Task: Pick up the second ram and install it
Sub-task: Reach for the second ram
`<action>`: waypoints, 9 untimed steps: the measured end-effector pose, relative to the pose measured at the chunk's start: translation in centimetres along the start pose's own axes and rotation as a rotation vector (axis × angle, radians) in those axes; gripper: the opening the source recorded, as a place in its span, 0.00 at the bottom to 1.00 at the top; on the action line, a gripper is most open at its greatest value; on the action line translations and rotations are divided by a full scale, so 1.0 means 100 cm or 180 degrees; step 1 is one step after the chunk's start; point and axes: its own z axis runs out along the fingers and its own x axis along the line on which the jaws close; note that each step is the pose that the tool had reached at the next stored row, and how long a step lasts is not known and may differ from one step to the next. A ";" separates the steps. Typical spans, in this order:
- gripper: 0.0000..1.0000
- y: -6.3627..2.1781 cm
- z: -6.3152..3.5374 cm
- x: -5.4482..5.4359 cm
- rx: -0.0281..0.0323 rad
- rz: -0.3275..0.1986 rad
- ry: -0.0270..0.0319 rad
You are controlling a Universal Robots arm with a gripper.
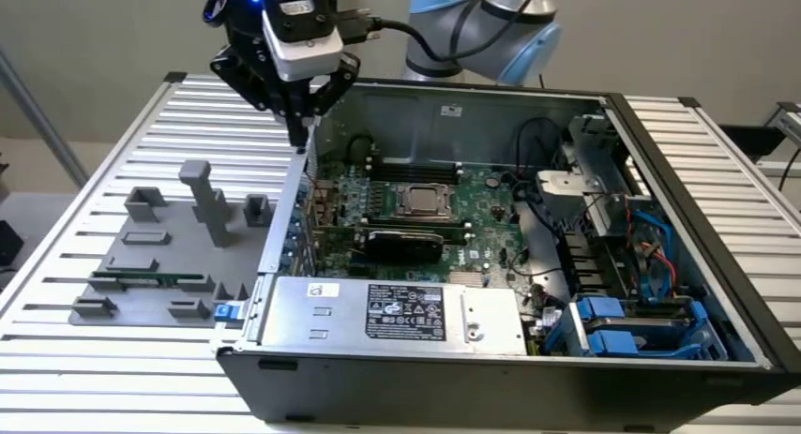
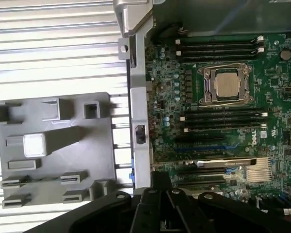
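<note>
Exterior view: hand (image 1: 299, 134), closed and seemingly empty, hangs over the case wall (image 1: 288, 209); lowering here risks clipping it, well apart from ram (image 1: 144, 277).

Open air above holder tray (image 1: 163, 256), tall post (image 1: 201, 195) rising from it, case wall (image 1: 291, 218) between tray and uncovered motherboard (image 1: 489, 218)

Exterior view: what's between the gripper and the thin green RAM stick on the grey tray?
A tall grey plastic post and bare slatted metal tabletop; shows in the exterior view.
</note>
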 end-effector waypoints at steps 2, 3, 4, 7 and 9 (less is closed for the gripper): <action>0.11 -0.0021 0.0016 0.009 0.0000 0.0001 0.0000; 0.11 -0.0031 0.0024 0.014 0.0000 0.0001 0.0000; 0.11 -0.0041 0.0033 0.018 0.0000 0.0000 0.0000; 0.11 -0.0070 0.0060 0.032 0.0000 0.0001 0.0000; 0.11 -0.0090 0.0078 0.041 0.0000 0.0001 0.0000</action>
